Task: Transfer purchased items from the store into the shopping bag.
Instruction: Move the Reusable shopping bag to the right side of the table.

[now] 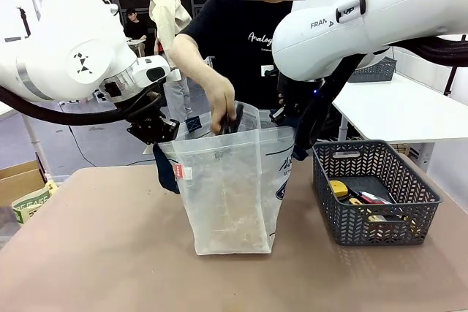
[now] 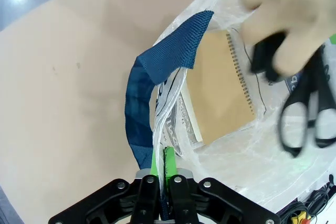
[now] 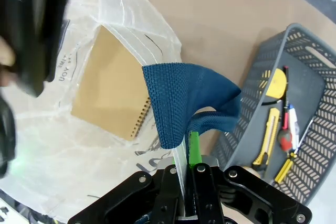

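The clear shopping bag [image 1: 227, 195] is standing upright on the table [image 1: 88, 253], and its mouth is being stretched open from two sides. The left gripper [image 2: 160, 156] is pinching the bag's rim beside a navy strap [image 2: 149, 82]. Its jaws are pressing fully together, with only the thin plastic film between the green pads. The right gripper [image 3: 185, 150] is clamping the opposite rim of the bag in the same way, jaws closed on the film. This grip is just under the second strap [image 3: 181, 98], which is folding over above the fingers.

A person's hand [image 1: 219, 100] is reaching down into the bag's mouth from the far side. It is holding a pair of black scissors [image 2: 307, 114] just inside the opening, and it is showing blurred in the wrist views. A brown spiral notebook [image 2: 223, 87] is lying flat at the bottom of the bag.

The dark grey basket [image 1: 376, 195] is sitting just beside the bag on the robot's right, with a strip of bare table between them. A yellow utility knife [image 3: 268, 135] and a yellow tape measure [image 3: 276, 81] are lying in it among a few smaller tools.
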